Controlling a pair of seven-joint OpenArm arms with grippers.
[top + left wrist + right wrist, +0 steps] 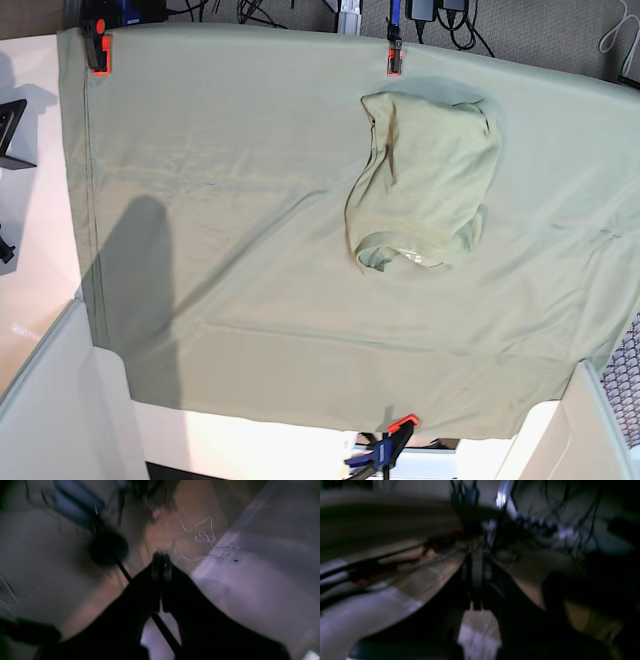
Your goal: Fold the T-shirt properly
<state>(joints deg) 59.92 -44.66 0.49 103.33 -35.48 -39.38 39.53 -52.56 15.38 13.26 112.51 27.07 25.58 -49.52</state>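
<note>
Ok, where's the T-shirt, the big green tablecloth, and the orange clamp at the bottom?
T-shirt (430, 175), base view, on the middle of its crumpled body.
Tablecloth (230, 230), base view, on a bare flat part left of the shirt.
Bottom orange clamp (403, 424), base view, on its orange tip at the cloth's near edge.

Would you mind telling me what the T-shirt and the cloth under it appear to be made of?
T-shirt: soft knit fabric, probably cotton jersey, matte sage green; it slumps in loose folds and has a ribbed neckline. Tablecloth: thin woven or knit fabric, matte green, with fine wrinkles and a stitched hem, pinned flat by orange clamps.
</note>
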